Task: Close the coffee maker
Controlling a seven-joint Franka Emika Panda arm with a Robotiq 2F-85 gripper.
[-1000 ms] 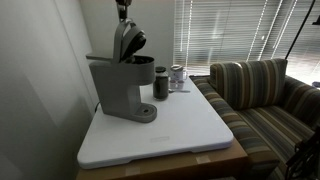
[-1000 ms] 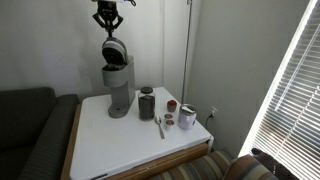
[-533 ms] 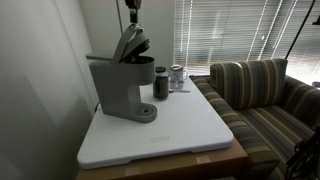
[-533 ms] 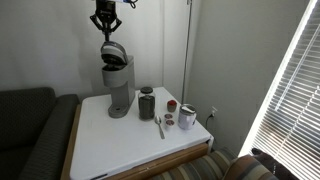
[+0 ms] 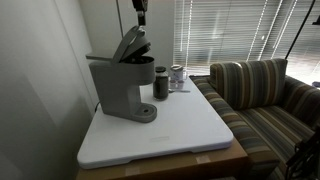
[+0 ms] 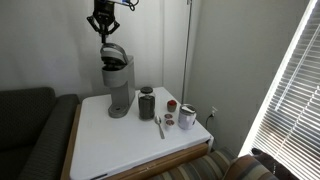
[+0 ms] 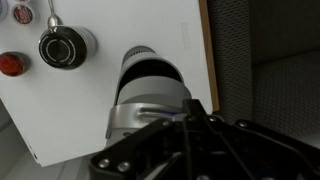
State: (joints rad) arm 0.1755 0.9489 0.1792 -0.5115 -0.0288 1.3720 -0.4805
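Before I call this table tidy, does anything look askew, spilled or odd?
Only the coffee maker's lid: it stands tilted, half open above the head. Nothing on the table looks spilled or tipped.

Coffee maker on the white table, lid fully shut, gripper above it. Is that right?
Not quite. The lid of the coffee maker is not fully shut: in an exterior view it stands tilted up, partway open. The machine is on the white table, and the gripper is above it.
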